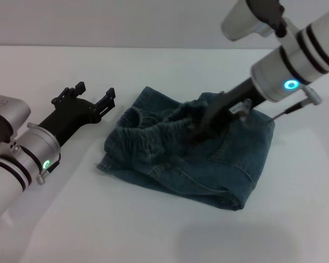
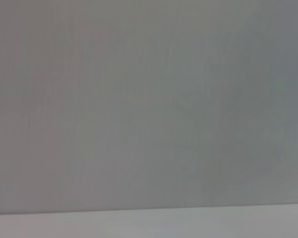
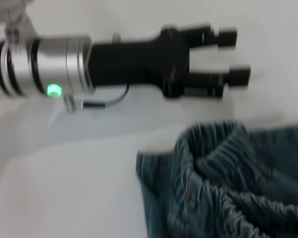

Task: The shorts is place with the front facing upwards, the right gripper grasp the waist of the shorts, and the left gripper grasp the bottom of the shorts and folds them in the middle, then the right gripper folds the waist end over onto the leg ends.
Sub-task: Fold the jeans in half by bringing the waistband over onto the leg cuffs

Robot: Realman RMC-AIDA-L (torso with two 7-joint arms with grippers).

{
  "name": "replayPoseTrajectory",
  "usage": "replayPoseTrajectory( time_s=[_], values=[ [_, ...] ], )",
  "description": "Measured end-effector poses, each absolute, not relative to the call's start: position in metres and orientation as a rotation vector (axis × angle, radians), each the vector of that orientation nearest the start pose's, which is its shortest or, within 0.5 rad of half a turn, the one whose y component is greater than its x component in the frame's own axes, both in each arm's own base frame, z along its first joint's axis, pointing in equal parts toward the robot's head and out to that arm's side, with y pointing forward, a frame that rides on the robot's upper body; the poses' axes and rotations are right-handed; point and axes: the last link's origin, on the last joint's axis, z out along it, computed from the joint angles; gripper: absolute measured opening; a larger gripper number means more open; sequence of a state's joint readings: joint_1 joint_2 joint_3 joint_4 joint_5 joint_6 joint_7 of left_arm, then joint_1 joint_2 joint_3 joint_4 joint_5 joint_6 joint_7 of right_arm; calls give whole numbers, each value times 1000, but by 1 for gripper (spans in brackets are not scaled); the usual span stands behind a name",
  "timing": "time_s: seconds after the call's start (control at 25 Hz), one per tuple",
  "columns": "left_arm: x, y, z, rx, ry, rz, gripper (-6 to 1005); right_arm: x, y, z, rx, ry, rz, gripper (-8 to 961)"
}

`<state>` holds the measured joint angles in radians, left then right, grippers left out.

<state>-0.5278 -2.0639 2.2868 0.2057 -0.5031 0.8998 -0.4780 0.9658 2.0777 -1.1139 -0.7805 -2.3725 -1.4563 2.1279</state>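
Note:
The blue denim shorts [image 1: 208,164] lie folded in a thick bundle at the middle of the white table. Their gathered elastic waistband [image 1: 148,134] is bunched up on the bundle's left side, and it shows close up in the right wrist view [image 3: 223,183]. My right gripper [image 1: 200,125] reaches down from the upper right onto the top of the bundle, just behind the waistband, blurred against the cloth. My left gripper [image 1: 93,99] hovers open and empty left of the shorts, also seen in the right wrist view [image 3: 231,54]. I cannot make out the leg ends.
The white table [image 1: 153,230] spreads wide around the shorts, with a grey wall [image 2: 149,99] behind it. The left wrist view shows only that wall and a thin strip of table [image 2: 149,223].

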Motion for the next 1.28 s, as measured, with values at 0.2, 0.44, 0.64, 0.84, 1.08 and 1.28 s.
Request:
replayPoseTrajectory(
  time_s=[0.2,0.44,0.64,0.84,1.08,1.28],
  values=[
    [-299,352,-66,-1949,-768,-703,810,122,405,-62,-2927,608,-109,458],
    [-314,350,-51,-1849,-802,-720,810,128,406,-70,-2885,589,-89,458],
    [-318,349,-47,-1828,-807,-720,810,141,405,-69,-2854,591,18,458],
    [-316,351,-46,-1825,-804,-724,810,151,412,-69,-2775,561,149,457],
    [-314,353,-47,-1832,-798,-728,810,154,418,-83,-2744,595,209,457],
    [-316,351,-47,-1830,-800,-725,810,157,417,-92,-2743,611,190,457]
  ],
)
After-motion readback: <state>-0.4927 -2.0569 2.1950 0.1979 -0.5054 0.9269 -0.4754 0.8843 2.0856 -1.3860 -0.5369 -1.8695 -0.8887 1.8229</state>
